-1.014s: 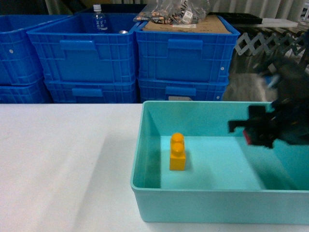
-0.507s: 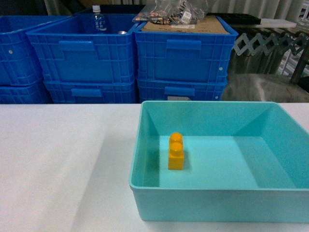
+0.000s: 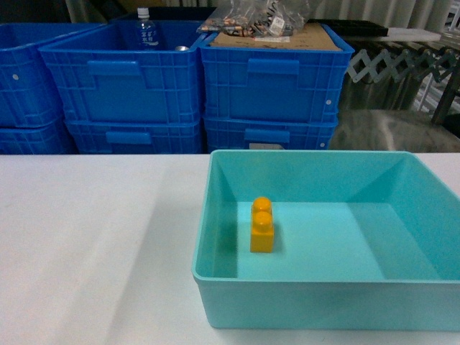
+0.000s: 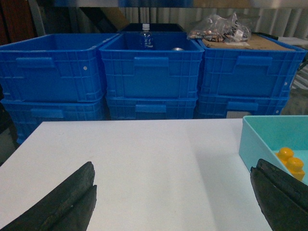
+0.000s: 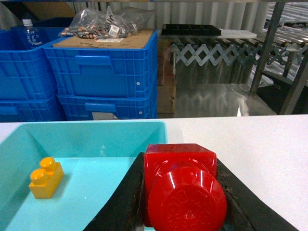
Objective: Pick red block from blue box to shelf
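On a white table (image 3: 93,237) set before stacked dark blue crates (image 3: 194,86), the blue box (image 3: 316,298) sits at the right side, holding an orange-yellow two-stud brick (image 3: 262,226) upright on its floor near the left wall. Neither arm shows in the head view. Seen from the right wrist, the right gripper (image 5: 180,192) pinches the red block (image 5: 182,185) between its dark fingers (image 5: 120,202), stud toward the camera, above the box's near right corner. Over bare tabletop left of the box, the left gripper (image 4: 173,197) stands spread wide. A water bottle (image 3: 146,29) and bagged items on cardboard (image 3: 266,18) top the crates; the shelf (image 5: 284,57) of steel posts stands at right.
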